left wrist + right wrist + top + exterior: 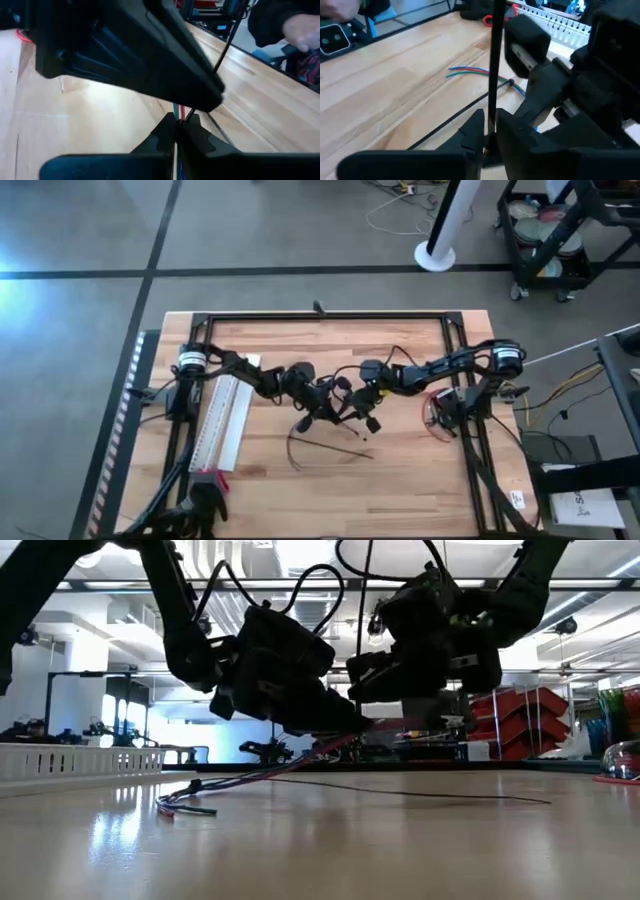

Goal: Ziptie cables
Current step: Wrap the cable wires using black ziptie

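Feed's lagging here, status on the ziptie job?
Left gripper shut on cables, mid-table. Right gripper shut on black zip tie, close beside it. Cables' far end rests on table. Nothing in the way.

both grippers crowd the table's [400,470] middle over the cables [325,448]; the white strip [225,420] blocks the left side, open wood lies near the front edge.

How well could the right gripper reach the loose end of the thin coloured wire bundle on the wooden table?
Probably not yet: the right gripper is shut on a thin black strip. The way looks free: the wire bundle's loose end lies on bare table, apart from the left gripper holding it.
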Robot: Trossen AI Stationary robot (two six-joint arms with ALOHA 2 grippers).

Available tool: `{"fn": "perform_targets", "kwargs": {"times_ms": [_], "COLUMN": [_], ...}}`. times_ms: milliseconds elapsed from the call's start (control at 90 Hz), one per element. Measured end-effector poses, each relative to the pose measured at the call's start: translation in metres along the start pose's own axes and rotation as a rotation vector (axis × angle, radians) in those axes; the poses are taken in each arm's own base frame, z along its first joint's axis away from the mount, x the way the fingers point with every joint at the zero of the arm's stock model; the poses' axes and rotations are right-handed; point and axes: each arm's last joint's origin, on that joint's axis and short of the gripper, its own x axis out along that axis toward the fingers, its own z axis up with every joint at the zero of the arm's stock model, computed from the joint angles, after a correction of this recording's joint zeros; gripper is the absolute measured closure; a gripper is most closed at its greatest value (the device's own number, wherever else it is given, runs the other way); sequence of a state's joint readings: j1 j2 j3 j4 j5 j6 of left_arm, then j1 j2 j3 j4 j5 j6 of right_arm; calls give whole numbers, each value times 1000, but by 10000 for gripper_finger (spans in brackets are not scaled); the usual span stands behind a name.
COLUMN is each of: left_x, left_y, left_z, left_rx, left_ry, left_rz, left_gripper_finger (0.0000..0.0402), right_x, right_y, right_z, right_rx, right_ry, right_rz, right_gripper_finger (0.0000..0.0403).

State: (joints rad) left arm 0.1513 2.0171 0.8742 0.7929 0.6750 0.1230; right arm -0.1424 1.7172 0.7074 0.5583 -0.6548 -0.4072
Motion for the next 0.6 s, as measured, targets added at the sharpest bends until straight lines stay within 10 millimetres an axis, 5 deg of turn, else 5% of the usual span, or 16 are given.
{"fn": "perform_targets", "kwargs": {"times_ms": [600], "left_x": [0], "left_y": [1], "left_z": [-4], "left_rx": [4], "left_ry": [3], "left_rz": [5], "left_gripper_finger": [401], "right_x": [-4], "right_y": [-1], "right_z": [9], "right_rx": [-7], "right_ry": [-14], "right_rz": [-13], "right_gripper_finger": [402]}}
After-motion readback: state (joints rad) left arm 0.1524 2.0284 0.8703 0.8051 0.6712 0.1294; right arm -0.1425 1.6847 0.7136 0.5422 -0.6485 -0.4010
